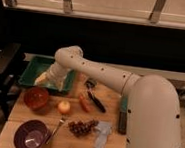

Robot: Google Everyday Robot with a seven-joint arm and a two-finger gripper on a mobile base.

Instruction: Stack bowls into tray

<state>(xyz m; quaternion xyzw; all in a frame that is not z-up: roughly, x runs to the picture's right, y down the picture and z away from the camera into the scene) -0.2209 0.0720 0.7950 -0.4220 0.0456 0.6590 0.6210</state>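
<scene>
**Bowls on the desk, tray behind**

Red-orange bowl (36, 98) sits near the desk's (113, 141) left edge, purple bowl (30, 135) at its front-left corner. Green tray (34, 68) lies behind; the gripper (46, 81), fingers spread wide and empty, hovers over the tray's front rim.

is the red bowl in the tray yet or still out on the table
Out. The red bowl sits upright on the wooden table, just in front of the green tray; the open claw hovers above it.

Arm bent low, tool (46, 79) seemingly open
</scene>
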